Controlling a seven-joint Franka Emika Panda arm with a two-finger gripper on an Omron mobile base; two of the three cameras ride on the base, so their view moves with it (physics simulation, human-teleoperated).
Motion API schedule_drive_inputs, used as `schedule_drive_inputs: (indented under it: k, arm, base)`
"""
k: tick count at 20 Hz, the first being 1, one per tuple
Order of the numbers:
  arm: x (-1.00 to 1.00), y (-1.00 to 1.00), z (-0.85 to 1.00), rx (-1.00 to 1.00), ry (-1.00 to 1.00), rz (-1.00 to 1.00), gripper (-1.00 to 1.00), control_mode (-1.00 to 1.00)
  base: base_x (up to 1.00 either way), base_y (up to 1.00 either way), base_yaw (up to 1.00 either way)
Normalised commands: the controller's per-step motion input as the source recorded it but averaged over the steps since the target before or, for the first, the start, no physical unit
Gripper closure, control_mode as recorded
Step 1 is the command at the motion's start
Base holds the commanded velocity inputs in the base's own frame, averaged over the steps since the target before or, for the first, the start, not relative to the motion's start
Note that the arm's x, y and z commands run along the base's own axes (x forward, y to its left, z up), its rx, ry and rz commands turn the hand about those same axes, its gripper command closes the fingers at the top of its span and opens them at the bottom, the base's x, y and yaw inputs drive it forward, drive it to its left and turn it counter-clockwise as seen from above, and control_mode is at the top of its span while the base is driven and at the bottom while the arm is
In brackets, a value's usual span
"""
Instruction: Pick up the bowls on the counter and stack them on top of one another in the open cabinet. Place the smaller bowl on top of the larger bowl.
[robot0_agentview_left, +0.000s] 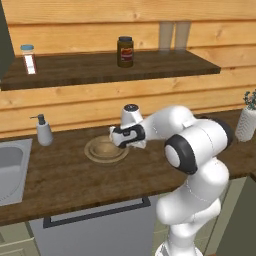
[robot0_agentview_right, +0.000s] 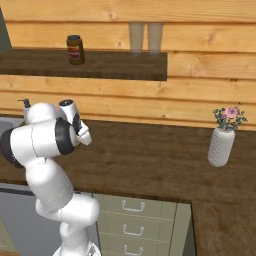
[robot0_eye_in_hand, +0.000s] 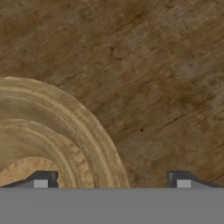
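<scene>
Jaws of the gripper (robot0_eye_in_hand: 111, 181) are spread wide, nothing held, straddling the bowls' (robot0_eye_in_hand: 57, 140) rim at lower left; no writing is readable.

Bare counter (robot0_agentview_left: 75, 175) lay open in front of the stacked bowls (robot0_agentview_left: 105, 149). My gripper (robot0_eye_in_hand: 112, 181) straddled their rim, jaws wide. The soap dispenser (robot0_agentview_left: 43, 130) stood leftward, the wall shelf (robot0_agentview_left: 110, 67) overhung above, the vase (robot0_agentview_right: 220, 145) well apart.
</scene>
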Motion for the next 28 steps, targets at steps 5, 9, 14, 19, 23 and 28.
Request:
schedule_drive_inputs:
  k: [5, 9, 14, 19, 23, 28]
  arm:
    - [0.01, 0.20, -0.54, -0.01, 0.04, 0.03, 1.00, -1.00]
    - [0.03, 0.05, -0.14, 0.00, -0.02, 0.00, 1.00, -1.00]
    - [-0.11, -0.13, 0.27, 0.04, -0.01, -0.01, 1.00, -1.00]
    - [-0.67, -0.76, 0.93, 0.09, -0.16, -0.04, 1.00, -1.00]
    - [-0.67, -0.78, 0.81, 0.09, -0.17, -0.09, 1.00, -1.00]
    - [-0.74, -0.41, 0.66, 0.12, -0.18, -0.10, 1.00, -1.00]
  base:
    - [0.00, 0.00, 0.00]
    - [0.00, 0.00, 0.00]
    - [0.00, 0.00, 0.00]
    - [0.00, 0.00, 0.00]
    - [0.00, 0.00, 0.00]
    - [0.00, 0.00, 0.00]
